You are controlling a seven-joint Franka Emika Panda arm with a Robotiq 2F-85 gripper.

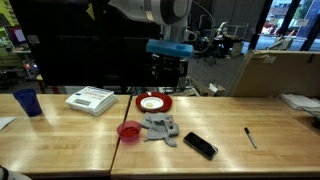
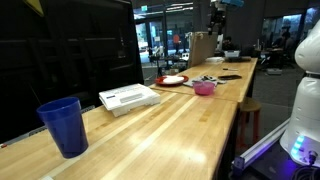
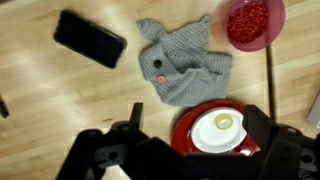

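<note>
The long pale butcher-block wooden table (image 1: 60, 140) carries everything. Above its far middle hangs the black two-fingered gripper (image 3: 195, 135), fingers spread wide, holding nothing and touching nothing.

Left of centre lies a flat white box (image 1: 91, 99). Nearest below the gripper sits the round red plate (image 1: 140, 103), at the far edge of the table's middle, with a small white dish (image 3: 220, 128) resting in its centre. The plate looks stiff, smooth and likely slippery, and the dish could slide off if it were tipped, so the bare rim is the sensible place to pinch. Being round, it has no long axis and points nowhere.

Just on the near side of the plate lies a rumpled grey knitted cloth (image 3: 180, 65). It is soft, light and limp, and any raised fold would serve for a hold. Its longer run seems to lie roughly left to right.

A black phone (image 3: 90, 38) lies right of the cloth, a blue plastic cup (image 1: 28, 102) far left, a small red bowl (image 3: 255, 22) left of the cloth, and a pen (image 1: 250, 137) far right.
</note>
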